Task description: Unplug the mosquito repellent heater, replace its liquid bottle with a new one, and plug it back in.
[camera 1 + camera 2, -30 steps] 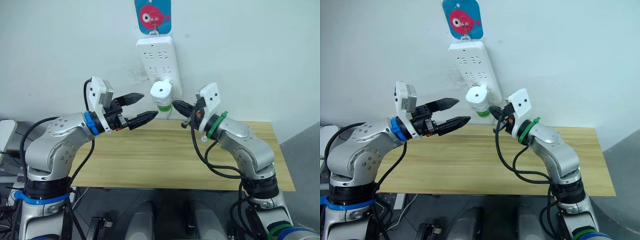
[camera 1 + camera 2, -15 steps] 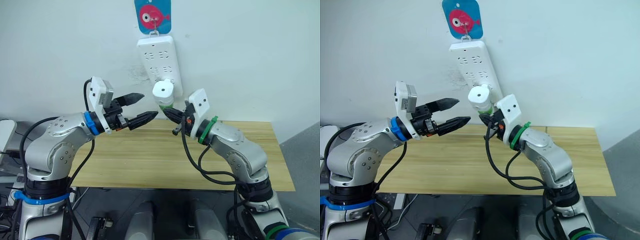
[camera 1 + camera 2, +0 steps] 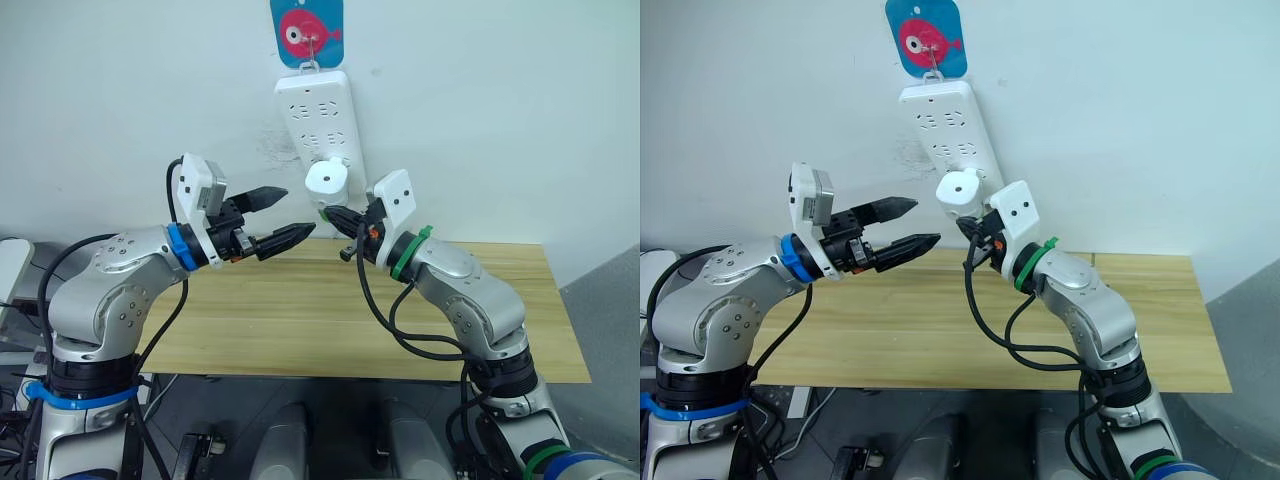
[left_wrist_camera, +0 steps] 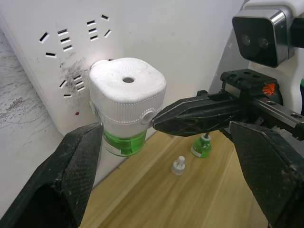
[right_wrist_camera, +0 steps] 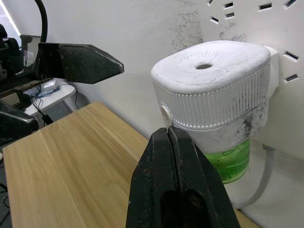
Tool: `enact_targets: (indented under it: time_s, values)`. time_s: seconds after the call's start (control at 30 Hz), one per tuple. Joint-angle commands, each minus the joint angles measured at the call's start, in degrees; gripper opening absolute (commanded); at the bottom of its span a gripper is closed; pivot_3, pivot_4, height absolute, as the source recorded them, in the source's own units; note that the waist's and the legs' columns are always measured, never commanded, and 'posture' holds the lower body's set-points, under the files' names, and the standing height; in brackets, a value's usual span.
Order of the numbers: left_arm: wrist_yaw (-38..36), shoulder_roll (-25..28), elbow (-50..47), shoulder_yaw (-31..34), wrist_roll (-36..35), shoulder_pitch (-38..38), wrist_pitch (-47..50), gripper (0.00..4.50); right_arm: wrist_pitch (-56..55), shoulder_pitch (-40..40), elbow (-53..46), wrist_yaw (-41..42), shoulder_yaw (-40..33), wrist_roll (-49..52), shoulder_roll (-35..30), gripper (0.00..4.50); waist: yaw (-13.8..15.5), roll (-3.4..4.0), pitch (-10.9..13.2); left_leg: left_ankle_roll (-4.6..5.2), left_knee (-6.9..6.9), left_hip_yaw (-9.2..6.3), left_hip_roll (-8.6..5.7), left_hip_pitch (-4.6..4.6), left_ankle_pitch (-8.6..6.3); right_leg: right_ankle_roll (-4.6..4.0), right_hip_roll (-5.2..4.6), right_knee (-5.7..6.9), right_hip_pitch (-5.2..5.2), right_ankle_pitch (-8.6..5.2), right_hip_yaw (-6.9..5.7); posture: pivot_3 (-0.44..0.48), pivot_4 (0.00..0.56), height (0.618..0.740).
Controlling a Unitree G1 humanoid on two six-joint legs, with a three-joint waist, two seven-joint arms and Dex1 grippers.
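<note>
Wall centre: one power strip (image 3: 318,118), one heater (image 3: 326,182) plugged in; left gripper (image 3: 283,214) spread apart, right gripper (image 3: 330,213) clenched, touching heater; table (image 3: 300,320) holds one small bottle and a cap.

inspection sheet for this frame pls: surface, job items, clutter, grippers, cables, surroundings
Surface: wooden table, mostly bare.
Job's things: heater plugged into the power strip, green bottle fitted beneath it; spare green bottle upright on the table.
Clutter: small white cap beside the spare bottle.
Grippers: left gripper open, short of the heater; right gripper shut, tips at the heater's side.
Cables: white cord below the strip.
Surroundings: white wall, fish-shaped hook holding the strip.
</note>
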Motion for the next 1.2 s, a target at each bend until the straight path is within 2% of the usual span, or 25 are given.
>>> enact_targets:
  time_s: [0.03,0.23,0.6,0.9,1.0,1.2]
  values:
    - [-0.3,0.7,-1.9,1.2,-1.1,0.1,-0.6,4.50,-1.3,-0.8,-1.5,-1.0,-2.7,0.1,-0.2,0.01,0.0,0.00,0.0,0.00,0.00,0.00,0.00,0.00,0.00,0.00,0.00,0.00,0.00,0.00,0.00,0.071,0.236,0.740]
    - [1.3,0.0,-1.4,2.0,0.7,0.6,-3.0,4.50,1.1,1.9,-6.0,1.8,-2.8,2.2,-4.1,0.01,0.0,0.00,0.0,-0.01,0.00,0.00,-0.01,-0.01,0.00,0.00,0.00,0.00,0.01,0.00,0.01,0.063,0.234,0.740]
    - [7.7,-4.2,-10.4,0.3,7.9,12.7,-12.4,4.50,-2.8,1.1,-2.1,-1.7,-4.5,-1.1,-4.2,0.01,-0.4,0.00,0.0,-0.01,-0.04,0.02,0.01,0.00,0.01,0.00,-0.02,-0.04,0.02,0.00,0.03,0.075,0.234,0.740]
    - [13.2,-8.2,-19.4,1.0,9.1,22.2,-16.0,4.50,-0.2,5.0,-7.9,2.3,-3.0,1.2,-7.7,0.01,-0.1,0.00,0.0,0.01,-0.06,0.00,0.02,-0.02,0.00,-0.01,-0.02,-0.18,0.07,0.00,0.02,0.076,0.240,0.740]
    - [14.0,-8.4,-20.9,1.9,8.0,23.8,-15.8,4.50,1.3,5.9,-10.4,2.2,-0.9,2.4,-6.5,0.01,-0.3,0.00,0.0,0.01,-0.06,0.01,0.03,0.02,0.00,0.00,-0.01,-0.19,0.12,0.00,0.03,0.076,0.240,0.740]
    - [14.2,-7.7,-21.1,2.9,6.7,24.4,-15.5,4.50,0.8,4.5,-9.3,0.1,1.4,1.1,-2.4,0.01,-0.2,0.00,0.0,0.01,-0.05,-0.02,0.04,0.04,0.00,0.00,0.02,-0.26,0.18,0.00,-0.01,0.097,0.253,0.740]
